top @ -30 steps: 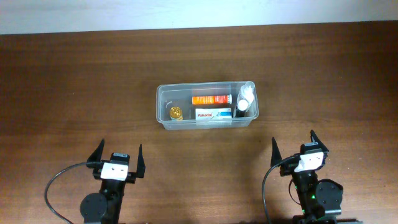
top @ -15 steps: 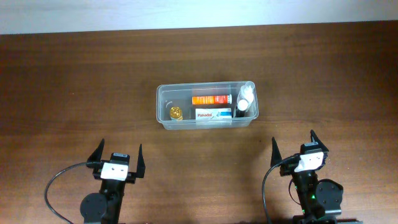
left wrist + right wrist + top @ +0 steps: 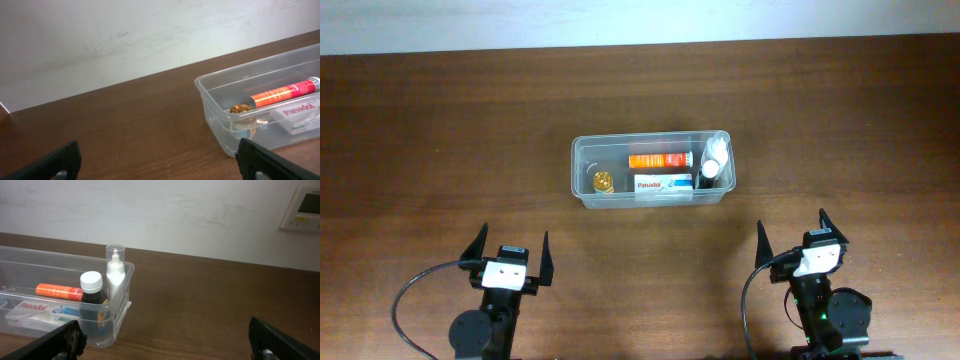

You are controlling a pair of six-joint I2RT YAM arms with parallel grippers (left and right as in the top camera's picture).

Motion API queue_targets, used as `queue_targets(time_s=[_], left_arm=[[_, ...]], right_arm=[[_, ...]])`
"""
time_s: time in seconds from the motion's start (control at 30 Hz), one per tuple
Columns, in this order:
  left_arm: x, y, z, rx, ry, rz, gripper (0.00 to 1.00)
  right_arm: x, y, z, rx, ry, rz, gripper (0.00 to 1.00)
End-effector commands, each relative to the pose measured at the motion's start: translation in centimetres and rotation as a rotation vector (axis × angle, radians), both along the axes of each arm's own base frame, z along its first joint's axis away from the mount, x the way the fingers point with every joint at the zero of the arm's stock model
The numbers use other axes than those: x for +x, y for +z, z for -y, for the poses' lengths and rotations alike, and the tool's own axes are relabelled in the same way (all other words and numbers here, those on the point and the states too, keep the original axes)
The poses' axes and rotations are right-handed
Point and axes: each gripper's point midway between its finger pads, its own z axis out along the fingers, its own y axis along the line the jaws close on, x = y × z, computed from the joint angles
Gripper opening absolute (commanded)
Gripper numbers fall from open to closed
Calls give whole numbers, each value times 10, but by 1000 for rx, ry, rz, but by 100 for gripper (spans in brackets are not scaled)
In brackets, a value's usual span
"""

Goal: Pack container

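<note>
The clear plastic container (image 3: 582, 150) stands at the table's middle. Inside lie an orange tube (image 3: 658, 160), a white Panadol box (image 3: 663, 183), a small gold jar (image 3: 603, 181), a dark bottle with a white cap (image 3: 709, 170) and a white dropper bottle (image 3: 716, 149). The container also shows in the left wrist view (image 3: 212, 95) and the right wrist view (image 3: 117, 307). My left gripper (image 3: 508, 256) is open and empty near the front edge, left of the container. My right gripper (image 3: 792, 240) is open and empty at the front right.
A white wall runs behind the table's far edge. A white wall panel (image 3: 305, 209) shows at the top right of the right wrist view. Bare dark wood (image 3: 440, 140) lies around the container.
</note>
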Motion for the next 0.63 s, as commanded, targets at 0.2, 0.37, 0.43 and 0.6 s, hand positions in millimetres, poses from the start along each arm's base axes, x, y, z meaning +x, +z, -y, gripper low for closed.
queue_targets(time_s=[0.2, 0.37, 0.43, 0.6], left_arm=[[0, -2, -3, 5, 13, 0, 99], [0, -2, -3, 5, 13, 0, 99], [0, -2, -3, 5, 13, 0, 99], [0, -2, -3, 5, 13, 0, 99]], right_arm=[[0, -2, 2, -7, -8, 3, 98], [0, -2, 2, -7, -8, 3, 98], [0, -2, 2, -7, -8, 3, 98], [0, -2, 2, -7, -8, 3, 98]])
